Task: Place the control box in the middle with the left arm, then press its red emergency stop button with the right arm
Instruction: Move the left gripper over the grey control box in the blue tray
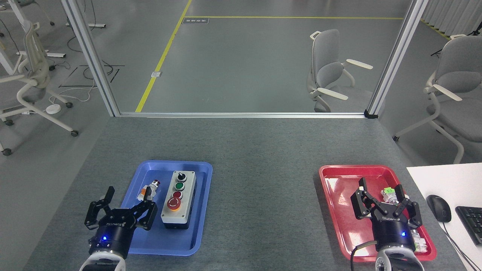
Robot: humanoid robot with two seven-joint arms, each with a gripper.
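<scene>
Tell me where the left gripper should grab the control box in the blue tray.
Grip the control box across its two long sides, near mid-length, coming from above with the left gripper. It lies flat with buttons on top; likely watch the small push-button beside it.

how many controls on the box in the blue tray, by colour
On the control box in the blue tray:
black knob: 1
green button: 1
red buttons: 2, the small one and the big emergency stop
Total: 4
</scene>
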